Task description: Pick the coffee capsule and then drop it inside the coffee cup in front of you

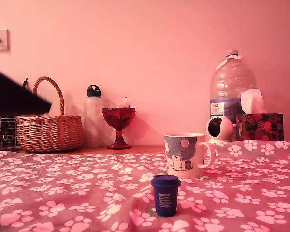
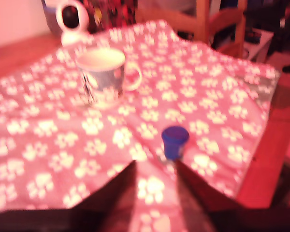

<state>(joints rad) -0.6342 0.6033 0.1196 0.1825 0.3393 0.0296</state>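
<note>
Pincer point(image 2: 154, 181) slightly open, holding nothing, above bench point(image 1: 63, 193). Capsule point(image 1: 165, 195) upright, near cup point(image 1: 186, 154), not touching.

You're looking at a dark blue coffee capsule point(image 2: 175, 141) standing upright on the paw-print cloth, just beyond the slightly parted fingers of the gripper point(image 2: 154, 169). The coffee cup point(image 2: 102, 76), white with a blue-grey band and bear figures, is sitting upright farther off, well apart.
</note>
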